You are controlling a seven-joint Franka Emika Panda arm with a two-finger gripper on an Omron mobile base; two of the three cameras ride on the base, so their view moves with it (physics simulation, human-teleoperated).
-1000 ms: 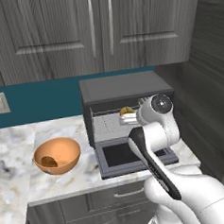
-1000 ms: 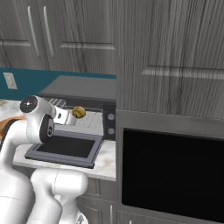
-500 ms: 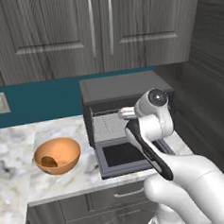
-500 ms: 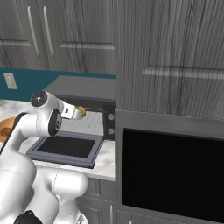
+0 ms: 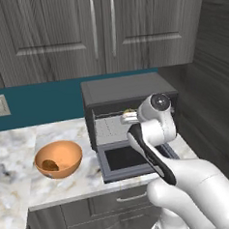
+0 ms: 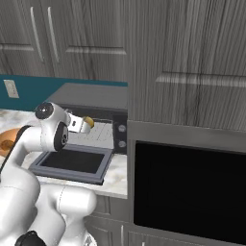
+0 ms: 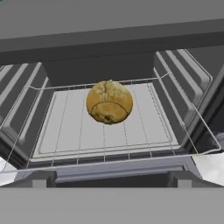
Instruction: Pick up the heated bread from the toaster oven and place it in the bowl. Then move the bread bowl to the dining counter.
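- One toaster oven (image 5: pixel 127 91): dark grey box at the back of the marble worktop (image 5: pixel 22 156), close under the teal back wall. Its drop-down door (image 5: pixel 134 157) lies open and flat, reaching the worktop's front edge. Two knobs (image 6: pixel 122 135) sit on its right front.
- One wire rack (image 7: pixel 109 131): inside the oven, level, running from the front lip to the rear wall.
- One heated bread (image 7: pixel 109 102): a round, knobbly golden roll on the rack, near the middle and a little toward the back, clear of the side walls. From the right base view it shows as a yellow lump (image 6: pixel 88 122) just inside the oven mouth.
- One gripper (image 6: pixel 79 124): at the oven opening, above the lowered door, pointed in at the roll. Its jaws stand fully spread with nothing between them; whether they touch the bread cannot be told.
- One bowl (image 5: pixel 58 159): orange-tan, round and shallow, upright on the worktop left of the oven, apart from it and nearer the front edge.
- One dark brown lump (image 5: pixel 50 165): lying in the bottom of the bowl, toward its left side.
- One wall socket (image 5: pixel 0 105): white, on the teal wall, left of the oven.
- Several grey wood-grain cupboards (image 5: pixel 103 30): hanging above the worktop.
- One built-in black panel (image 6: pixel 190 187): set in the tall unit to the right of the oven.
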